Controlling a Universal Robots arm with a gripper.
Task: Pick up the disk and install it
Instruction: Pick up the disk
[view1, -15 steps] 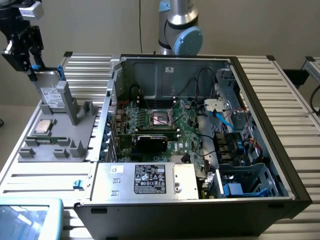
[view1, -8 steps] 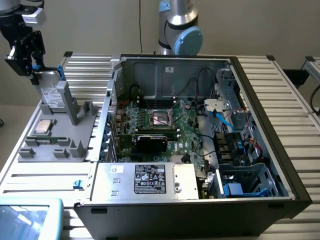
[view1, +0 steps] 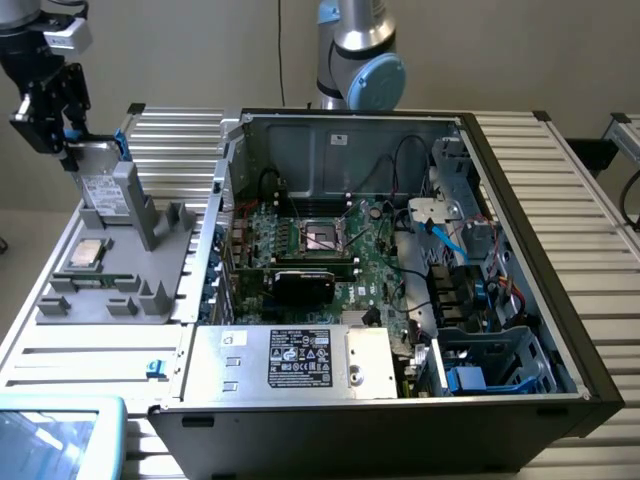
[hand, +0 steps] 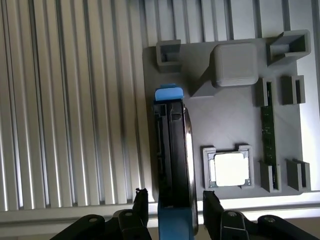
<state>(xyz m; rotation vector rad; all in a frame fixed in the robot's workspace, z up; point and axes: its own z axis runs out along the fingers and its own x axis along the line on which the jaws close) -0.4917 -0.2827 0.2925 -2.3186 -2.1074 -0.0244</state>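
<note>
Metal, plastic and matt grey: the surfaces on your bench.

Your disk (view1: 103, 185) pairs a dull grey metal body and a white printed label with smooth, bright blue plastic rails. The holder (hand: 225, 120) looks like matt grey plastic, faintly grainy. The CPU chip (hand: 231, 169) has a pale, satin metal lid. Your table (hand: 75, 100) is ribbed bare aluminium that catches streaks of light. The computer case (view1: 400, 440) is matt black outside and unpainted grey sheet metal inside. Its silver box (view1: 215, 365) is plain bright metal with a black label.
</note>
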